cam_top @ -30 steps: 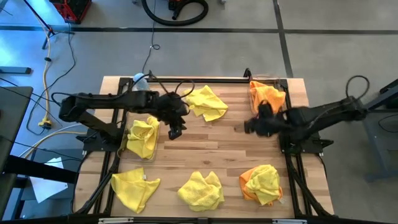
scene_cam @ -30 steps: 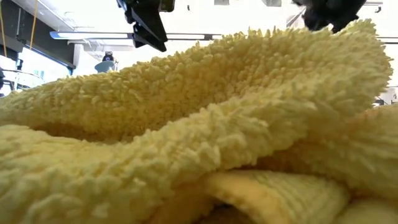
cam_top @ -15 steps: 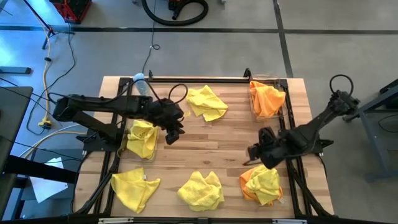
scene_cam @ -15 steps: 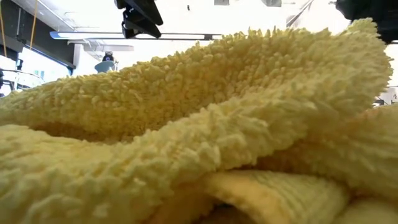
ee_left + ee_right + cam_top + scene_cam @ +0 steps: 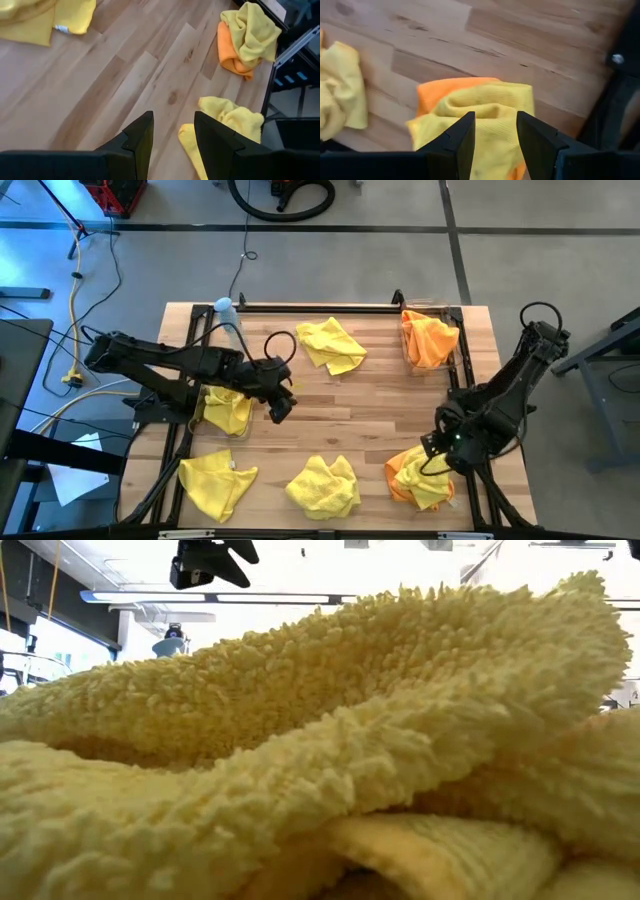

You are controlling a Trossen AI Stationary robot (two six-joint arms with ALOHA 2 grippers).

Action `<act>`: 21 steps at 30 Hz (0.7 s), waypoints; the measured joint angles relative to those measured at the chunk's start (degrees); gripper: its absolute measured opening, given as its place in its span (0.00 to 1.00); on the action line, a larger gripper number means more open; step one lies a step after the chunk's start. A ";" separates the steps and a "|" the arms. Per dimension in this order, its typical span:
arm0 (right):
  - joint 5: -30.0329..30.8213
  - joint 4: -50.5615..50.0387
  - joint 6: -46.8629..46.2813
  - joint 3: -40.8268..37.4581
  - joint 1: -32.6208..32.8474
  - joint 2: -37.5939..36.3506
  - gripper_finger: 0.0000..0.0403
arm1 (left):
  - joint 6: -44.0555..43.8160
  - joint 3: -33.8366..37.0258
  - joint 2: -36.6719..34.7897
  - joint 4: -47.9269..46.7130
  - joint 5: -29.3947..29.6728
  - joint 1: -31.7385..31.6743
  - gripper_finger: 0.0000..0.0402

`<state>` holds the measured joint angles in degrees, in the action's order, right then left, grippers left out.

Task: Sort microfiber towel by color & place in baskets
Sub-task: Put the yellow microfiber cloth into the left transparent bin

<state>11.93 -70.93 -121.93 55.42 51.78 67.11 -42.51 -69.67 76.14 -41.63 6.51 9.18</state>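
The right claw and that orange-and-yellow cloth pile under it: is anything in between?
No. In the right wrist view the open right gripper looks straight down on the pile, with nothing between.

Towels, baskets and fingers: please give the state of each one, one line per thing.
Left basket: holds yellow towels.
Right basket: holds an orange towel.
Yellow towels on the table: loose, crumpled, not sorted.
Orange and yellow pile: mixed, on the table.
Left gripper: fingers open, empty, above bare wood.
Right gripper: fingers open, empty, over the mixed pile.
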 joint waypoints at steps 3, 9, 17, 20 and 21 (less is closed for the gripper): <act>-1.36 -0.63 -1.72 0.00 2.28 1.70 0.34 | -3.06 0.00 0.00 0.00 2.74 2.27 0.32; -4.30 1.15 -1.06 0.00 4.80 6.94 0.34 | -9.76 0.00 0.02 0.16 7.70 6.81 0.32; -4.94 7.45 1.47 0.00 6.44 13.80 0.34 | -11.85 0.00 0.33 7.16 10.63 10.04 0.32; -4.96 10.19 2.98 0.00 6.58 16.15 0.34 | -11.84 0.00 0.52 8.88 10.77 10.17 0.32; -4.92 10.86 3.60 0.00 6.58 16.79 0.34 | -11.86 0.00 0.52 9.10 10.77 10.17 0.32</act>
<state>7.01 -60.07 -118.33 55.42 58.37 83.90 -54.37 -69.67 76.66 -32.53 17.28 19.35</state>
